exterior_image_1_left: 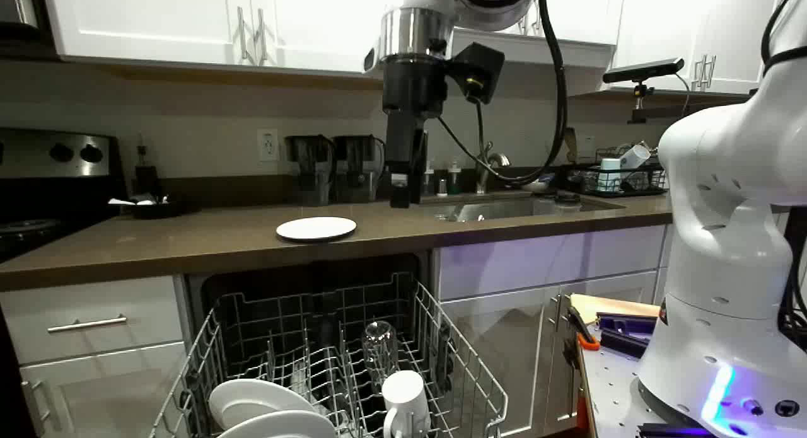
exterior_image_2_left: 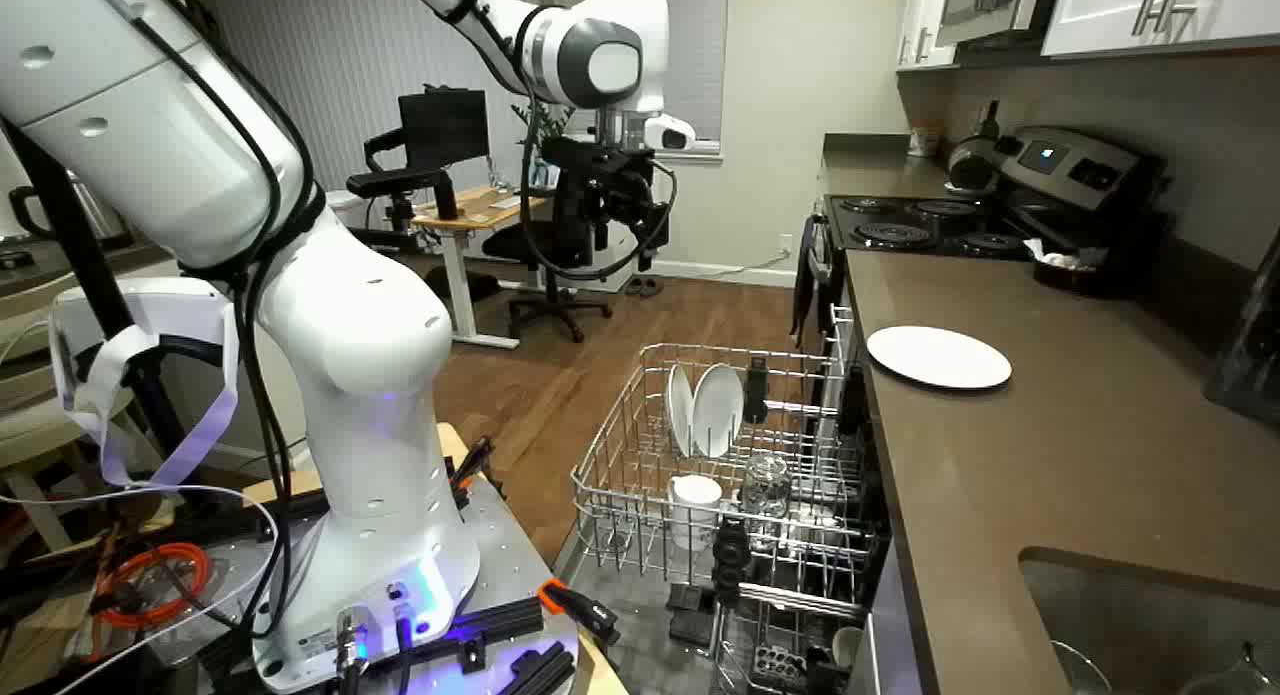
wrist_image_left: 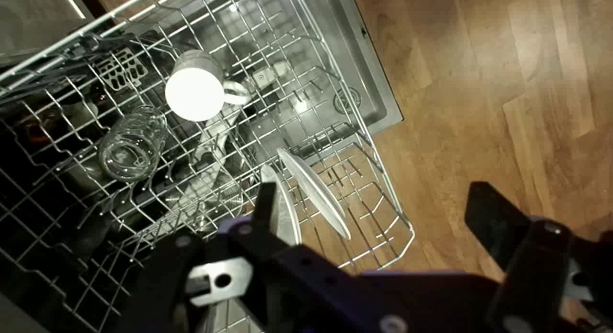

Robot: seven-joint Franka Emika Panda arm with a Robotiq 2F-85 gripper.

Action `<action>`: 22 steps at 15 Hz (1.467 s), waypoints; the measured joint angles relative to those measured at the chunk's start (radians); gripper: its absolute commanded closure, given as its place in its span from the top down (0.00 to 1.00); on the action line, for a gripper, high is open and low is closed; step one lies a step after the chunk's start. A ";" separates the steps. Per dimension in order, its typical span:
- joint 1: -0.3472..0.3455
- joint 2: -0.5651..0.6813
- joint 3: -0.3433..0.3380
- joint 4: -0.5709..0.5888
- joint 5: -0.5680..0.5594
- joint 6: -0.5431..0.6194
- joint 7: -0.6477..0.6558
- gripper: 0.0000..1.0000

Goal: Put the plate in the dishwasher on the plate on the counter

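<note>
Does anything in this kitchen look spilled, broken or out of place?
Nothing stands out: I see no spill or breakage. Two plates lean on edge in the rack, alongside an upside-down mug and a glass, as usual. A third plate lies flat on the counter, if fairly near its front edge.

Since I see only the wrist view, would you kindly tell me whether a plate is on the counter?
Observer: Yes, in both exterior views a white plate lies on the counter.
Operator: Thank you; what does it lie between?
Observer: It lies between the stove and the sink.
Operator: Much appreciated; how high am I compared with the counter?
Observer: Judging from an exterior view, the end effector hangs higher than the counter's surface.
</note>
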 measured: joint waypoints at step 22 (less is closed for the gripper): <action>-0.057 0.676 -0.012 0.585 -0.193 -0.008 -0.049 1.00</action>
